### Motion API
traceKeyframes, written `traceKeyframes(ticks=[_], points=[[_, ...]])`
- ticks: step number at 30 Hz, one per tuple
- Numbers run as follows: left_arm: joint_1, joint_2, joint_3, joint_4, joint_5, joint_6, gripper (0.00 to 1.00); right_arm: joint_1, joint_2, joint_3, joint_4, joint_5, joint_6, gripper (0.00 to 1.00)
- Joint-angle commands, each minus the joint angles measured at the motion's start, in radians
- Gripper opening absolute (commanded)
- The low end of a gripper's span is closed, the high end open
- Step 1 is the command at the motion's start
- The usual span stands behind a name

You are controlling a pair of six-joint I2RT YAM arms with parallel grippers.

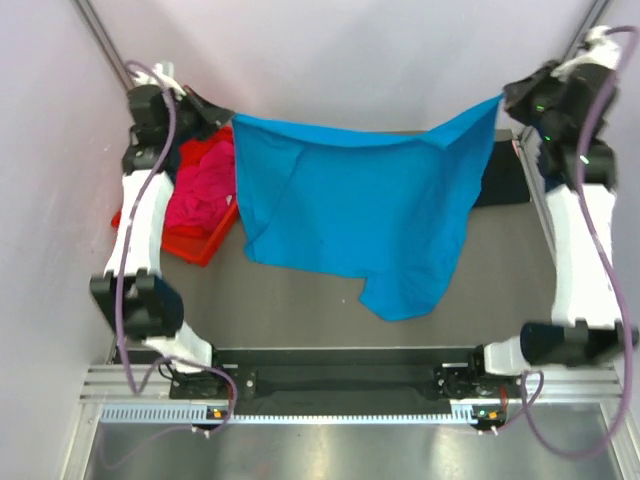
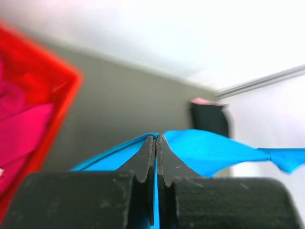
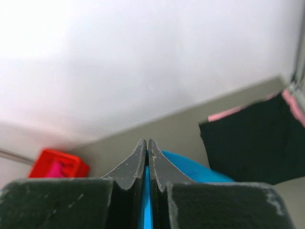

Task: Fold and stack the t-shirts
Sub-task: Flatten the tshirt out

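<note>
Two robot arms hold a turquoise-blue t-shirt (image 1: 350,200) stretched between them above a grey table (image 1: 300,310). The left pincer (image 1: 222,117) is closed tight on one upper corner of the cloth. The right pincer (image 1: 503,97) is closed tight on the other. The shirt sags in the middle and hangs down in loose folds. A magenta-pink t-shirt (image 1: 200,190) lies crumpled in a red tray (image 1: 195,245) at the left. A black t-shirt (image 1: 500,175) lies flat at the far right, partly hidden behind the blue cloth
</note>
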Motion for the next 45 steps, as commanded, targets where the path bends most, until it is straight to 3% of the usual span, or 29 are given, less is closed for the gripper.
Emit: traceKeyframes(ticks=[1,5,8,11,14,19,26,30,35,40,45], points=[[0.003,-0.254,0.045,-0.005,0.043,-0.07,0.0,-0.014,-0.216,0.087,-0.082,0.089,-0.016,0.0],[-0.004,-0.44,-0.059,-0.007,0.092,-0.136,0.0,-0.017,-0.37,0.082,-0.159,0.159,-0.028,0.0],[-0.006,-0.637,-0.102,-0.063,0.099,-0.105,0.0,-0.017,-0.504,0.081,-0.26,0.262,-0.014,0.0],[-0.006,-0.781,-0.077,-0.252,0.037,0.0,0.0,-0.017,-0.616,0.12,-0.375,0.333,0.0,0.0],[-0.072,-0.906,-0.104,-0.309,-0.069,0.01,0.0,-0.017,-0.705,0.202,-0.458,0.334,-0.007,0.0],[-0.104,-0.98,-0.087,-0.329,-0.102,-0.047,0.0,-0.011,-0.837,0.303,-0.459,0.4,0.006,0.0],[-0.107,-0.854,0.205,-0.428,-0.128,-0.073,0.0,0.083,-0.829,0.381,-0.361,0.46,0.029,0.0],[-0.106,-0.793,0.201,-0.421,-0.154,-0.08,0.0,0.12,-0.71,0.343,-0.251,0.46,-0.031,0.0],[-0.106,-0.748,-0.03,-0.33,-0.212,-0.019,0.0,0.161,-0.581,0.169,-0.089,0.448,-0.121,0.0],[-0.106,-0.704,-0.315,-0.166,-0.252,0.021,0.0,0.16,-0.518,-0.22,0.148,0.368,-0.145,0.0],[-0.104,-0.518,-0.428,0.04,-0.318,0.067,0.0,0.159,-0.337,-0.419,0.443,0.243,-0.152,0.0]])
